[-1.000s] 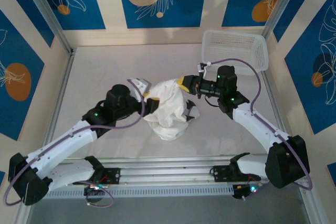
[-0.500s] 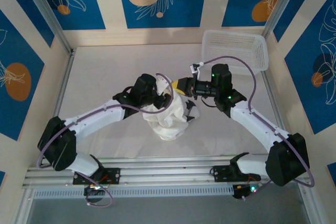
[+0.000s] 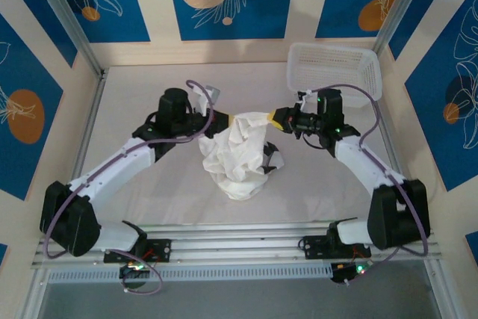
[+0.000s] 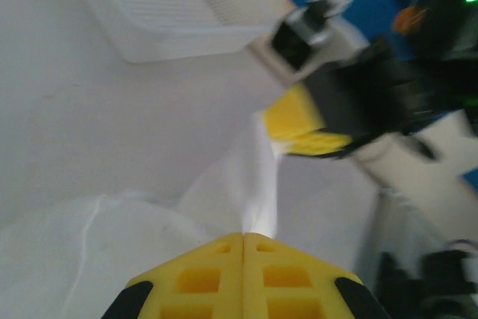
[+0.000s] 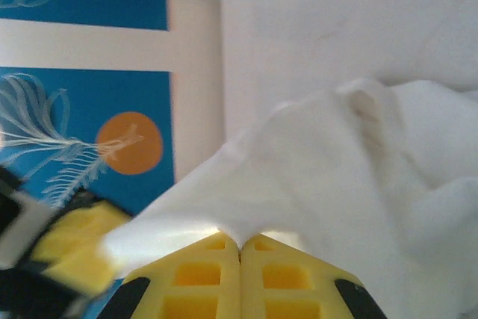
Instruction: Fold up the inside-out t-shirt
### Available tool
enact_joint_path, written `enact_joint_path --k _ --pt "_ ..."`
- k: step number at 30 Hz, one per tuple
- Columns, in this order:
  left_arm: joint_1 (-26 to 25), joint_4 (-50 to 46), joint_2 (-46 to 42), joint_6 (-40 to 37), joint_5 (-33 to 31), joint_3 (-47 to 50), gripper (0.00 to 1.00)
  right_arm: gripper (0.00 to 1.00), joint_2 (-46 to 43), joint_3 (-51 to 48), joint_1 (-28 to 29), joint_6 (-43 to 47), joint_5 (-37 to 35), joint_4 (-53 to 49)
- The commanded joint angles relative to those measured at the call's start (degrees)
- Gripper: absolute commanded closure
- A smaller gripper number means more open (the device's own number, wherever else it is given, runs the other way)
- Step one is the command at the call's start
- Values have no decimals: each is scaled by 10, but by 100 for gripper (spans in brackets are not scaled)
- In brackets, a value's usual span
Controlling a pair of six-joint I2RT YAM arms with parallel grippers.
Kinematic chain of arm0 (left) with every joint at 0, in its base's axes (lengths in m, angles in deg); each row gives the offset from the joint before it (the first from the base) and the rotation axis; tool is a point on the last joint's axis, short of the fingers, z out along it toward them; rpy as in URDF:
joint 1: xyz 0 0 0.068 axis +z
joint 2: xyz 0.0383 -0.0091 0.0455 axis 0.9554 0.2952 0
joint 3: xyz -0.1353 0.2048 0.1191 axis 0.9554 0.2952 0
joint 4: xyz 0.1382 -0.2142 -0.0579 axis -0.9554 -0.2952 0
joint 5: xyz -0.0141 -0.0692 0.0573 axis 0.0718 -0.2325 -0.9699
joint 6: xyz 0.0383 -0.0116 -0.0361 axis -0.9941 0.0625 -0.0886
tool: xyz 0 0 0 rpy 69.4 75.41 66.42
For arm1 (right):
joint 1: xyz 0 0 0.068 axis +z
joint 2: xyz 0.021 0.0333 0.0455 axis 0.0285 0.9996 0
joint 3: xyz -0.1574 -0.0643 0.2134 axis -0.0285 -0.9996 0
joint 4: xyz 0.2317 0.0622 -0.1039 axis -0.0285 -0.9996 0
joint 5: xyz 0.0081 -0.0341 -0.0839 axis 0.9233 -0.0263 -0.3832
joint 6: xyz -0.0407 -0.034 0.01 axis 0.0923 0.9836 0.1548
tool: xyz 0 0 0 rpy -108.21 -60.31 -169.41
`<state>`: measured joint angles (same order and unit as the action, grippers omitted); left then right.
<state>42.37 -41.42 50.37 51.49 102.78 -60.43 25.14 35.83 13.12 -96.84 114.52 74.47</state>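
Both pincers are clamped on the cloth!
The left gripper (image 3: 226, 121) and right gripper (image 3: 277, 117) each pinch the inside-out t-shirt (image 3: 237, 158) at mid-frame. One edge is stretched taut between them, and the rest hangs bunched onto the table (image 3: 134, 95).

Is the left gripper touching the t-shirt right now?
Touching. In the left wrist view, the left gripper is shut, its yellow fingers pinching a stretched fold of the white t-shirt between them.
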Motion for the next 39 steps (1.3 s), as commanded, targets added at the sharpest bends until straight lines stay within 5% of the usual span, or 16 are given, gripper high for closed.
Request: enact_joint_path --k 1,4,10,15,23,26,30,39 --pt "1 -1 2 102 156 -15 100 86 14 41 2 78 37 -69" --pt "3 -15 1 101 145 -17 100 66 -21 26 -18 63 8 -49" --pt "4 6 11 114 130 -14 100 64 -149 -107 7 71 -136 -9" --pt "4 6 31 116 132 -29 100 60 -196 -188 102 67 -221 57" --pt "4 1 40 119 130 -36 100 50 -96 -167 112 -45 -147 212" --pt "4 0 38 119 128 -34 100 56 -58 -145 110 -63 -135 245" --pt "5 -15 34 108 123 -35 100 77 -24 -117 108 -81 -116 262" --pt "18 -30 37 96 102 -26 100 100 -70 -116 105 -93 -105 224"
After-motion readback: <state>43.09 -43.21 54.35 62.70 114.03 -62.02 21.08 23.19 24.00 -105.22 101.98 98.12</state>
